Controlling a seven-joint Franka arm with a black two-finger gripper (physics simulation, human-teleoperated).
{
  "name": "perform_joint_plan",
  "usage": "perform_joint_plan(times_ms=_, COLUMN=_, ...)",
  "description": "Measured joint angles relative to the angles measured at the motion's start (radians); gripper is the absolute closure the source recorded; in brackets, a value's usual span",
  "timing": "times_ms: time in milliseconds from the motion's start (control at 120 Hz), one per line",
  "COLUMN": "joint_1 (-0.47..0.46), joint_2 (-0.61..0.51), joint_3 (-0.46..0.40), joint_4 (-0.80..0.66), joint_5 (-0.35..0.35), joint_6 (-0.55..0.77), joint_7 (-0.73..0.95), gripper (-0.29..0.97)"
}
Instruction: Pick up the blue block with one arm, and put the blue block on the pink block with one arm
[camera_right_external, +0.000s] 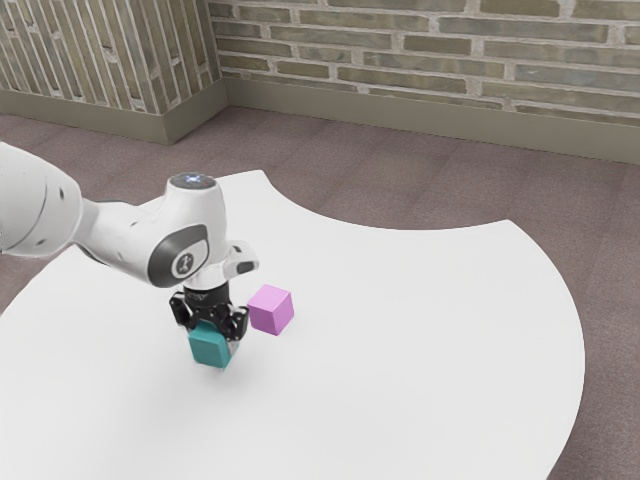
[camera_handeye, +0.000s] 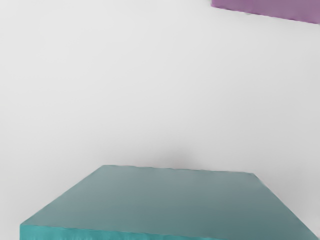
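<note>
The gripper (camera_right_external: 213, 326) sits low over the blue block (camera_right_external: 208, 350), left of centre in the exterior view, with the black jaws straddling the block's upper part. I cannot tell from here whether they are clenched on it or only standing beside it. Nor can I tell whether the block rests on the table (camera_right_external: 430, 330) or hangs just off it. The pink block (camera_right_external: 271, 308) stands near, a little higher in the frame and toward the exterior view's right of the blue one, with a strip of white table between them. In the wrist view the blue block (camera_handeye: 165, 207) lies right under the gripper, and an edge of the pink block (camera_handeye: 267, 10) shows well beyond it.

My main worry is the grip. If the jaws hold only the top band of the block, I judge it could tip or slide out once I raise it. The block may also be turned a little against the jaws, and a hold on corners rather than flat faces would probably let it twist. The second worry is how near the target is. If I carry the blue block across too low, its lower edge could knock the pink block and push it away. Last, the pink top looks about as wide as the blue block, so an off-centre release would likely leave it overhanging and let it tumble off.
</note>
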Motion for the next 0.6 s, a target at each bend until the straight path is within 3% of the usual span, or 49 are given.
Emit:
perform_joint_plan(times_ms=292, joint_1=0.006, joint_2=0.065, joint_3=-0.004, joint_4=0.251, joint_5=0.008, joint_6=-0.101, joint_7=0.065, gripper=0.35)
perform_joint_plan(times_ms=600, joint_1=0.135, joint_2=0.224, joint_3=-0.101, joint_4=0.459, joint_5=-0.026, joint_6=-0.209, joint_7=0.149, gripper=0.35)
